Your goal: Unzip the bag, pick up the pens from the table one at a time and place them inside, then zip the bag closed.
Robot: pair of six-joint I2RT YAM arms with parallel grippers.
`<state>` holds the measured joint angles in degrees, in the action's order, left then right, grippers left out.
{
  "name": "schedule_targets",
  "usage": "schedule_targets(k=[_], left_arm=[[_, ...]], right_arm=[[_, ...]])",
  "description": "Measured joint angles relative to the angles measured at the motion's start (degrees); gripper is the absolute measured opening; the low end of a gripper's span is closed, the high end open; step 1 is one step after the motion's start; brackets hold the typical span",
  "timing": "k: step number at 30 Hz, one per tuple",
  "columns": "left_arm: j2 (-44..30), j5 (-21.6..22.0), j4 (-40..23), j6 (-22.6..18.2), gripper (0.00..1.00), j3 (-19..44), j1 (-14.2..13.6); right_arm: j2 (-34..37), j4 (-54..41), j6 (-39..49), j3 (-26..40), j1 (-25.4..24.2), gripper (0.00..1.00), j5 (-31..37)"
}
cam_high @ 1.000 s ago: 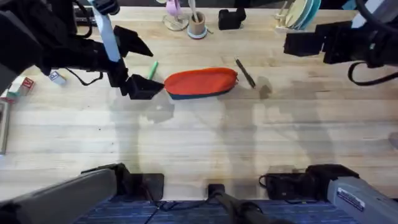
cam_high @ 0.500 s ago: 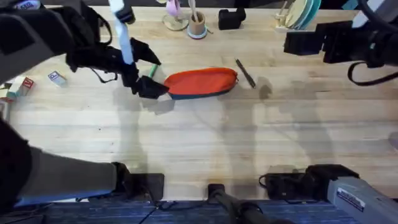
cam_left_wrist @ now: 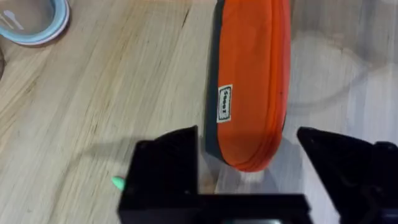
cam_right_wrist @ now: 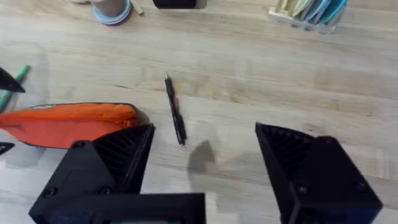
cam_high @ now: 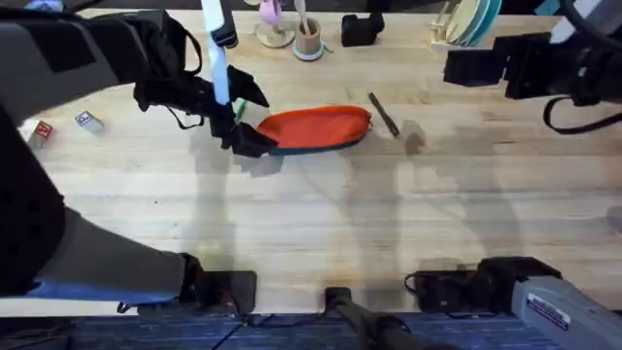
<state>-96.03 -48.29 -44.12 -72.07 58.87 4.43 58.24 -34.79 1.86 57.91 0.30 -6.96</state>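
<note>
The orange-red bag (cam_high: pixel 316 128) lies on the table (cam_high: pixel 321 224) at centre back, long side across, with its zipper seam closed. My left gripper (cam_high: pixel 250 119) is open at the bag's left end, one finger on each side of it. In the left wrist view the bag (cam_left_wrist: pixel 249 74) reaches down between the open fingers of the left gripper (cam_left_wrist: pixel 249 152). The green pen (cam_high: pixel 238 110) lies just left of the bag, mostly hidden by the arm; its tip (cam_left_wrist: pixel 118 182) shows. The black pen (cam_high: pixel 382 114) lies right of the bag. My right gripper (cam_high: pixel 471 66) hovers open at the back right, empty.
A wooden cup of pale sticks (cam_high: pixel 308 39), a pink item on a stand (cam_high: pixel 274 24), a black block (cam_high: pixel 362 29) and a dish rack (cam_high: pixel 466 19) line the back edge. Small boxes (cam_high: pixel 87 121) sit at the far left. Bare wood fills the front half.
My left arm has moved right, and its open gripper has come up to the bag's left end. The right arm, the bag and the black pen have not moved.
</note>
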Motion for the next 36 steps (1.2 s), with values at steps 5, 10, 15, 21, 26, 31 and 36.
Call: schedule_targets(k=[5, 10, 15, 21, 26, 31, 36], left_arm=[[0.0, -0.04, -0.01, -0.02, 0.389, 0.0, 0.0], [-0.02, -0.11, -0.1, -0.24, 0.046, 0.0, -0.15], [-0.02, -0.11, -0.04, -0.22, 0.044, 0.0, -0.15], [-0.02, -0.11, -0.02, -0.24, 0.044, 0.0, -0.15], [-0.02, -0.11, -0.02, -0.23, 0.044, 0.0, -0.15], [-0.02, -0.11, -0.02, -0.24, 0.044, 0.0, -0.15], [-0.02, -0.11, -0.02, -0.23, 0.044, 0.0, -0.15]], right_arm=[[0.02, 0.0, -0.12, 0.0, 0.0, 0.997, 0.0], [0.02, -0.06, -0.19, 0.0, 0.0, 0.997, -0.2], [0.02, -0.63, -1.52, 0.0, 0.0, 0.997, -5.26], [2.41, -2.74, -2.01, 0.11, 0.02, 0.997, -13.48], [5.38, -4.89, -3.42, 0.11, 0.02, 0.997, -16.17], [7.11, -4.94, -6.86, 0.11, 0.02, 0.997, -17.07], [7.4, -4.28, -8.39, 0.11, 0.0, 0.997, -17.09]])
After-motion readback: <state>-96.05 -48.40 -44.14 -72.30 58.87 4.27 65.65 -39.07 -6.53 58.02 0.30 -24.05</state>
